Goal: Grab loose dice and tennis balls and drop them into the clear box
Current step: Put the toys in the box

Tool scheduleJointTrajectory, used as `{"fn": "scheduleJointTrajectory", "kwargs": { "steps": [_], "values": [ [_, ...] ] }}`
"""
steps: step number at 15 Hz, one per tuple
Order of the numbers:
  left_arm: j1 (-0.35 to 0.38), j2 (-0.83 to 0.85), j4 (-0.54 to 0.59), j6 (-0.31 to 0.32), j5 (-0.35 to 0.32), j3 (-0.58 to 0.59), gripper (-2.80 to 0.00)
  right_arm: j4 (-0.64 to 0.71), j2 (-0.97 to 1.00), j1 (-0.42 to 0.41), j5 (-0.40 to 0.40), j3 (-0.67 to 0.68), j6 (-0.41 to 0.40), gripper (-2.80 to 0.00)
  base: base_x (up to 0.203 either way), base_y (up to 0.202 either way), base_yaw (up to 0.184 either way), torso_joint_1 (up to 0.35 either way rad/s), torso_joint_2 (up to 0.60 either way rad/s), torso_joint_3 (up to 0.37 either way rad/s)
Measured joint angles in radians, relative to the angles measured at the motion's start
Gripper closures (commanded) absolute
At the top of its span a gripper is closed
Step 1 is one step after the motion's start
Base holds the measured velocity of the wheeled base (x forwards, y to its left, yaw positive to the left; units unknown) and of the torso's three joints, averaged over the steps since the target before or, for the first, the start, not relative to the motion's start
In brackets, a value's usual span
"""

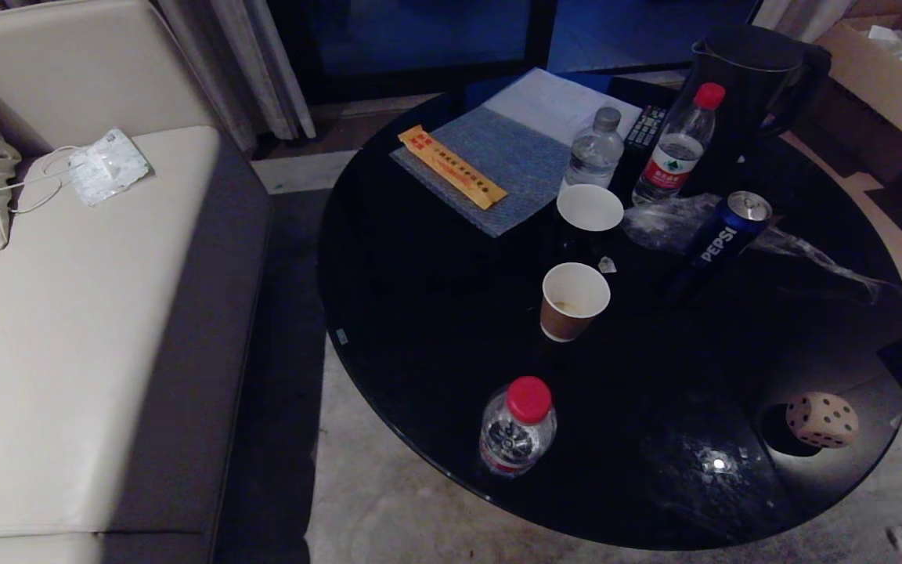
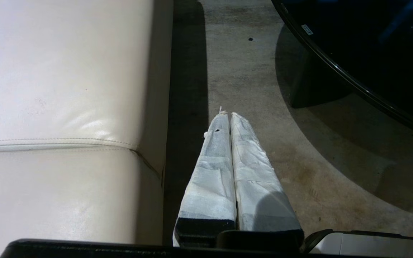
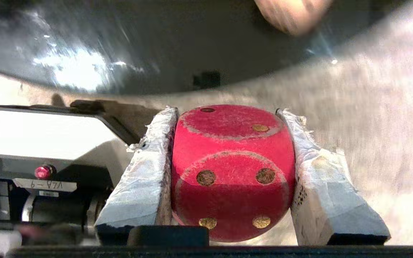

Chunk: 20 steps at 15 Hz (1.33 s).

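Observation:
My right gripper [image 3: 226, 110] is shut on the red die [image 3: 233, 172], which has pale dots and fills the gap between the taped fingers [image 3: 145, 179]. It hangs beside the rim of the black round table [image 1: 435, 313]. The beige die [image 1: 821, 420] with dark dots rests on the table near its front right edge and is a blurred patch [image 3: 292, 14] in the right wrist view. My left gripper [image 2: 228, 114] is shut and empty, parked over the floor between sofa and table. The tennis balls and the clear box are out of view.
On the table stand a red-capped bottle [image 1: 517, 427], two paper cups [image 1: 574, 300], a Pepsi can [image 1: 721, 243], two more bottles [image 1: 674, 149], a dark kettle [image 1: 756, 70] and a mat [image 1: 490, 164]. A cream sofa [image 1: 67, 313] lies left, a cardboard box [image 1: 882, 70] far right.

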Motion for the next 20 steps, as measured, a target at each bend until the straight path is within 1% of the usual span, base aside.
{"fn": "scheduleJointTrajectory", "kwargs": {
  "steps": [2,4,5,6,7,10,12,20],
  "values": [
    [0.0,0.0,0.0,0.0,0.0,0.0,0.0,0.097,-0.184,-0.062,0.007,0.053,0.021,0.0,0.0,0.0,0.0,0.0,0.0,0.0],
    [0.0,0.0,0.0,0.0,0.0,0.0,0.0,0.139,-0.337,-0.118,0.027,0.119,0.038,0.0,0.0,0.0,0.0,0.0,0.0,0.0],
    [0.0,0.0,0.0,0.0,0.0,0.0,0.0,0.145,-0.397,-0.141,0.036,0.157,0.062,0.0,0.0,0.0,0.0,0.0,0.0,0.0],
    [0.0,0.0,0.0,0.0,0.0,0.0,0.0,0.134,-0.442,-0.154,0.041,0.185,0.084,0.0,0.0,0.0,0.0,0.0,0.0,0.0],
    [0.0,0.0,0.0,0.0,0.0,0.0,0.0,0.107,-0.494,-0.158,0.051,0.208,0.087,0.0,0.0,0.0,0.0,0.0,0.0,0.0],
    [0.0,0.0,0.0,0.0,0.0,0.0,0.0,0.045,-0.639,-0.158,0.12,0.255,0.033,0.0,0.0,0.0,0.0,0.0,0.0,0.0],
    [0.0,0.0,0.0,0.0,-0.001,0.0,0.0,0.028,-0.688,-0.157,0.142,0.269,0.011,0.0,0.0,0.0,0.0,0.0,0.0,0.0],
    [0.0,0.0,0.0,0.002,-0.001,0.0,0.0,0.033,-0.724,-0.156,0.144,0.276,0.016,0.0,0.0,0.0,0.0,0.0,0.0,0.0]
  ]
}}
